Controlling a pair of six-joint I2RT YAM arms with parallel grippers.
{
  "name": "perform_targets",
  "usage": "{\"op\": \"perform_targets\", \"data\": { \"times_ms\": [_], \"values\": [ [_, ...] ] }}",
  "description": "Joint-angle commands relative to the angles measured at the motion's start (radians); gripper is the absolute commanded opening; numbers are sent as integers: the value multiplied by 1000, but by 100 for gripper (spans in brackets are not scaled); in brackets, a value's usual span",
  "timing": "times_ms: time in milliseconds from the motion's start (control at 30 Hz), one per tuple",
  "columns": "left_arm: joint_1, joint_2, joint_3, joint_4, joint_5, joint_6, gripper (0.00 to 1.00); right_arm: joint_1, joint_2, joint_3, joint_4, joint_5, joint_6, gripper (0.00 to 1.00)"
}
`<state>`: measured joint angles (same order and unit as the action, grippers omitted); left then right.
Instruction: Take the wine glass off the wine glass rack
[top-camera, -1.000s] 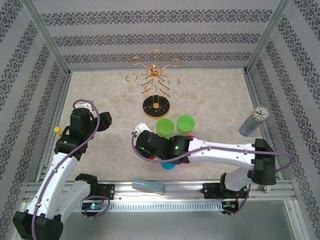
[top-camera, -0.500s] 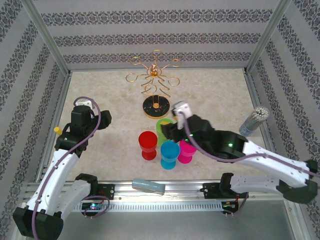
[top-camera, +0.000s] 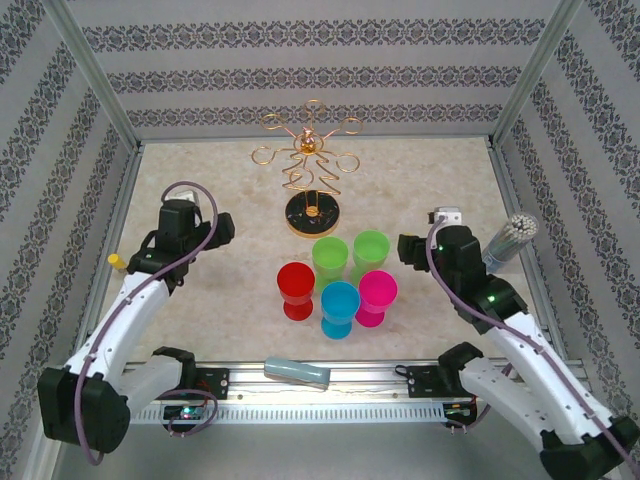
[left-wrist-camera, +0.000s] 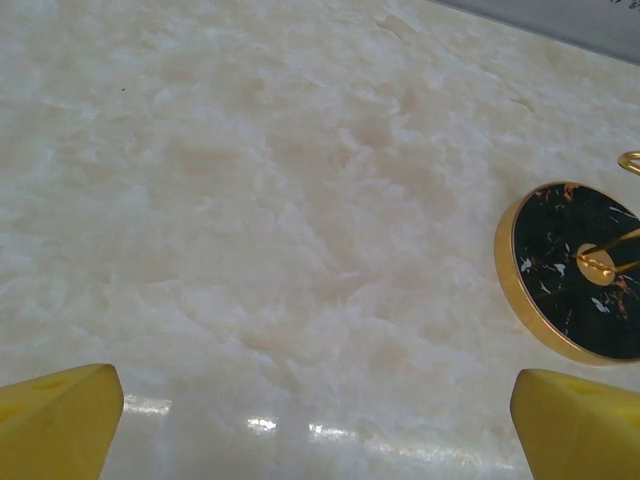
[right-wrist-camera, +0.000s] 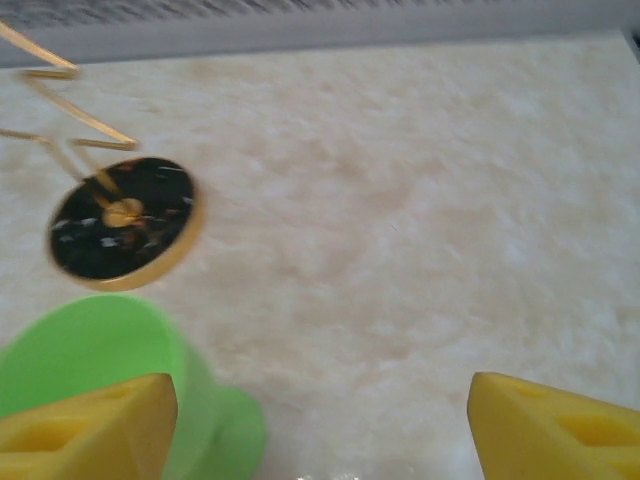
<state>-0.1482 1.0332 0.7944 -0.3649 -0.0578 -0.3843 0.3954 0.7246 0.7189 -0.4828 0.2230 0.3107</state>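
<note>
The gold wire wine glass rack (top-camera: 310, 165) stands at the back centre on its round black base (top-camera: 312, 213), and its loop arms carry nothing. Several coloured plastic wine glasses stand upright in front of it: red (top-camera: 295, 283), blue (top-camera: 340, 300), pink (top-camera: 377, 290) and two green (top-camera: 330, 255). My left gripper (top-camera: 218, 230) hovers left of the rack, open and empty, with the base (left-wrist-camera: 575, 270) at the right of its wrist view. My right gripper (top-camera: 408, 246) is open and empty right of the glasses. A green glass (right-wrist-camera: 100, 350) sits by its left finger (right-wrist-camera: 85, 430).
A grey-blue case (top-camera: 297, 373) lies at the near edge by the rail. A tube of white sticks (top-camera: 508, 242) stands at the right wall, close behind my right wrist. A small yellow object (top-camera: 116, 261) sits at the left edge. Patterned walls close in three sides.
My right arm swung from over the glasses out to the right, and its jaws opened. The left gripper opened wider and edged toward the rack. The glasses stayed put.
</note>
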Motion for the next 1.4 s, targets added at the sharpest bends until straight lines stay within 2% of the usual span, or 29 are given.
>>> {"op": "perform_targets", "data": {
  "times_ms": [0, 67, 233, 500, 767, 1033, 1367],
  "values": [
    [13, 33, 0, 85, -43, 33, 100, -104, 13, -31, 116, -128, -18, 96],
    [13, 46, -9, 114, -55, 52, 100, -129, 41, -59, 172, -40, -33, 98],
    [13, 54, -92, 264, -106, 94, 100, -211, 147, -132, 324, 13, -91, 98],
    [14, 145, -113, 357, -147, 149, 100, -296, 242, -235, 536, -27, -105, 98],
    [13, 202, -154, 517, -170, 228, 100, -339, 366, -234, 649, -52, -137, 98],
    [13, 273, -210, 705, -197, 314, 100, -346, 526, -212, 786, -74, -154, 98],
    [13, 407, -262, 928, -235, 421, 100, -343, 648, -191, 911, -81, -176, 98]
  ]
}}
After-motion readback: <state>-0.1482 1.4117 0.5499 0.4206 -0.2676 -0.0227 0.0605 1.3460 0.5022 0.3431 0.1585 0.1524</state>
